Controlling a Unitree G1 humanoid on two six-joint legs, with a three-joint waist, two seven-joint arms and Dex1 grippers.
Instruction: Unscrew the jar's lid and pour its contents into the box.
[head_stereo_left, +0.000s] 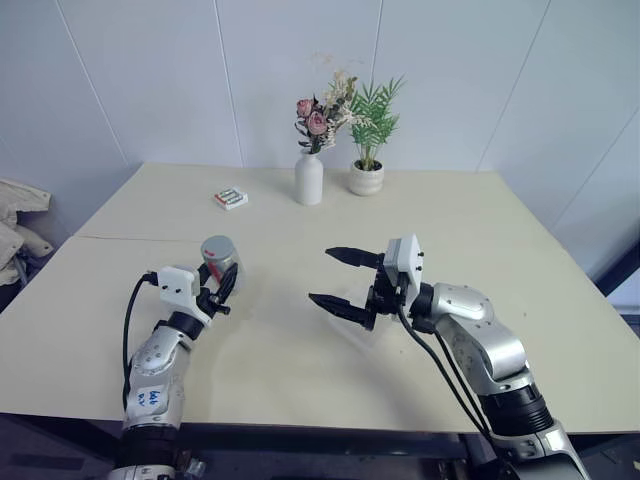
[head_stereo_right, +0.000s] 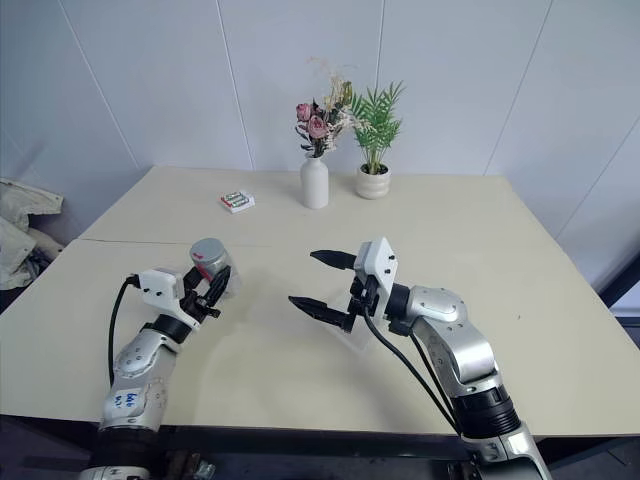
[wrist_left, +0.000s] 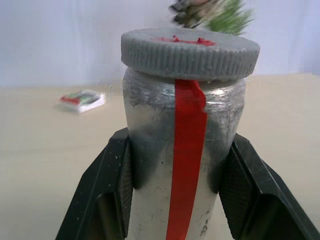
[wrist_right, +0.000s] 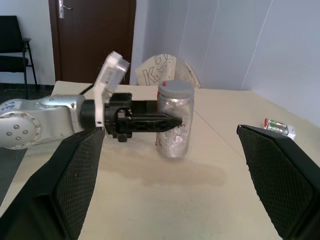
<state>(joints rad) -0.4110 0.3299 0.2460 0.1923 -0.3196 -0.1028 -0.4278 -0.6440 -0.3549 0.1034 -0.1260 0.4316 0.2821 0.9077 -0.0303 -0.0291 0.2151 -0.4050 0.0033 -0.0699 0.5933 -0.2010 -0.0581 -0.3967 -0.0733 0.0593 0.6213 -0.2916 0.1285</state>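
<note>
Nearest the camera, the left tool (head_stereo_left: 222, 290) is pinching the jar (wrist_left: 182, 165) w/ both black pads clamped on its middle, one on each side, the red stripe facing between them. Jar sits upright in the grip, just off the tabletop (head_stereo_left: 300, 350) as far as the right wrist view lets me judge. Lid (wrist_left: 190, 52) still on, ribbed edge, red mark on top, well above the left tool's fingertips, so it's free to take.

Handling, my read: jar looks stiff, metallic or foil-wrapped, smooth so prob. a bit slippery; small and likely light, contents not visible. Mid side grip should hold vs. twist if squeezed firmly. Lid's ribbing gives bite; best taken across its rim from both sides, not from the top.

Right tool (head_stereo_left: 345, 278) is spread wide, nothing between its fingers, pointing across toward the jar. Jar is well apart from it still, straight ahead of its open fingers, lid at roughly fingertip level.

Farther out, beyond both tools: small green-and-white pack (head_stereo_left: 230, 198), then white vase (head_stereo_left: 309, 178) w/ flowers and potted plant (head_stereo_left: 367, 175) near the wall.
</note>
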